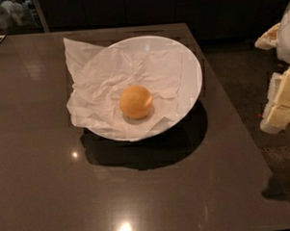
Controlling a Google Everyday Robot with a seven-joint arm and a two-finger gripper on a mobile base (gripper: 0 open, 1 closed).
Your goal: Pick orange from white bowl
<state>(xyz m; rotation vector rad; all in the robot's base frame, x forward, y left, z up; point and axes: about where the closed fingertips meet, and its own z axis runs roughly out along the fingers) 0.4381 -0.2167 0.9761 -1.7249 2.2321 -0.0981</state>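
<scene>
The orange (135, 102) is small, round and yellow-orange. It rests on a crumpled white paper sheet (105, 80) that lies inside the white bowl (191, 72), a little below the bowl's middle. The bowl is wide and shallow and stands on the dark table, with the paper hanging over its left rim. My gripper (281, 106) is at the right edge of the view, off the table's right side. It is well to the right of the bowl, apart from it, and holds nothing that I can see.
The dark glossy table (51, 179) ends at a right edge running from the bowl's far side down to the lower right. Beyond that edge is dark floor (244, 69). Dark cabinets stand behind the table.
</scene>
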